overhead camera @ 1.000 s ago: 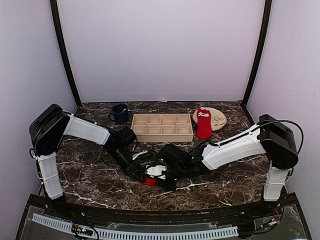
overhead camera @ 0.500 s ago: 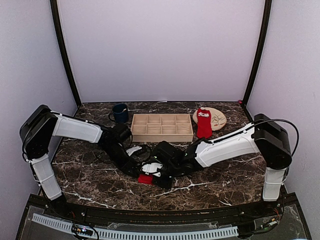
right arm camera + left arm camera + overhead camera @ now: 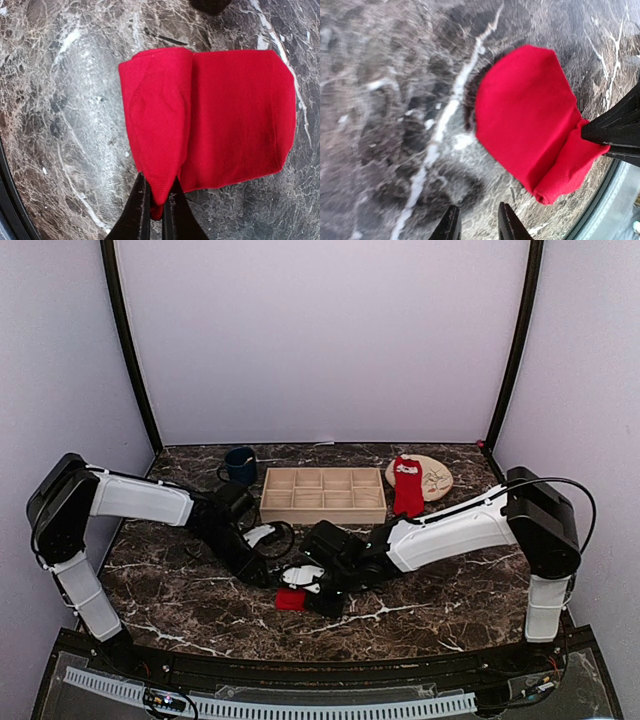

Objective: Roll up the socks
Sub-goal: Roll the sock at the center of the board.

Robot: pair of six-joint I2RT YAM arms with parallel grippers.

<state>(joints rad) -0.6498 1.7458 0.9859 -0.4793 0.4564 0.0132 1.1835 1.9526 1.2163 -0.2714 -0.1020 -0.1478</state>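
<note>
From above, one red sock [image 3: 290, 599] lies low in the centre of the frame on the marble surface [image 3: 450, 590], where both arms meet. The other sock [image 3: 407, 485] drapes over the plate [image 3: 437, 476] at upper right.

Left wrist: the left tool [image 3: 477, 227], at the bottom edge, is released with nothing between its tips, and the sock fills the right centre.

Right wrist: the right tool [image 3: 156, 207], at bottom centre, is clenched on the sock's folded-over edge.

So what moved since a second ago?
The left gripper drew back leftward, away from the sock. The right gripper, clamped on the sock's rolled edge, dragged it slightly left. The other sock, plate, tray and mug stayed put.
</note>
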